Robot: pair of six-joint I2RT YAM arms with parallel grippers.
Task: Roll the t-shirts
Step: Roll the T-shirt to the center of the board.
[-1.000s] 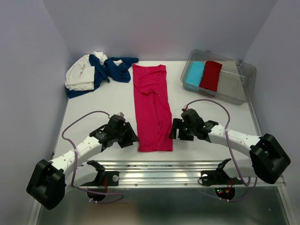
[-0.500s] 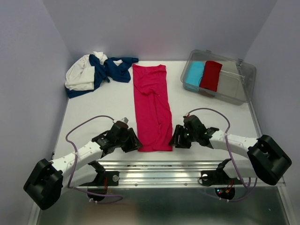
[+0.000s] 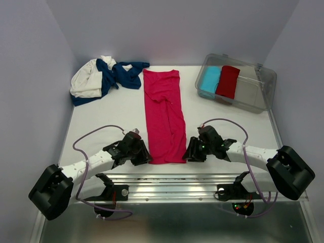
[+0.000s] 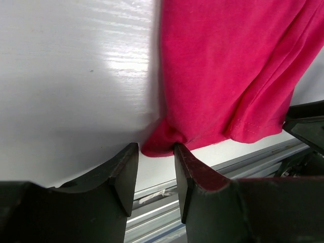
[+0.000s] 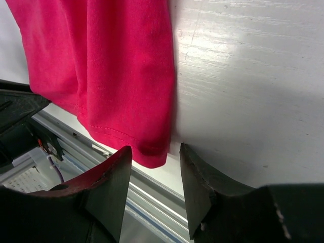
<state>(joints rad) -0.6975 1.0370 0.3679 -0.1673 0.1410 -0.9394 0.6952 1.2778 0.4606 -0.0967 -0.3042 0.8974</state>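
White bench (image 3: 111, 111) carries your pink tee (image 3: 164, 116) flat down its middle. At its near edge your left pincer (image 4: 155, 148) and right pincer (image 5: 155, 148) each straddle a hem corner, jaws half-open.

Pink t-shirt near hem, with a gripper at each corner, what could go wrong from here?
1. Only the tip of each corner of the pink t-shirt lies between the open jaws of the left gripper and right gripper, so a pinch may slip or catch just one layer.
2. The hem lies by the metal rail at the table edge; fingers could scrape it.
3. Creases mid-shirt may make the roll uneven.
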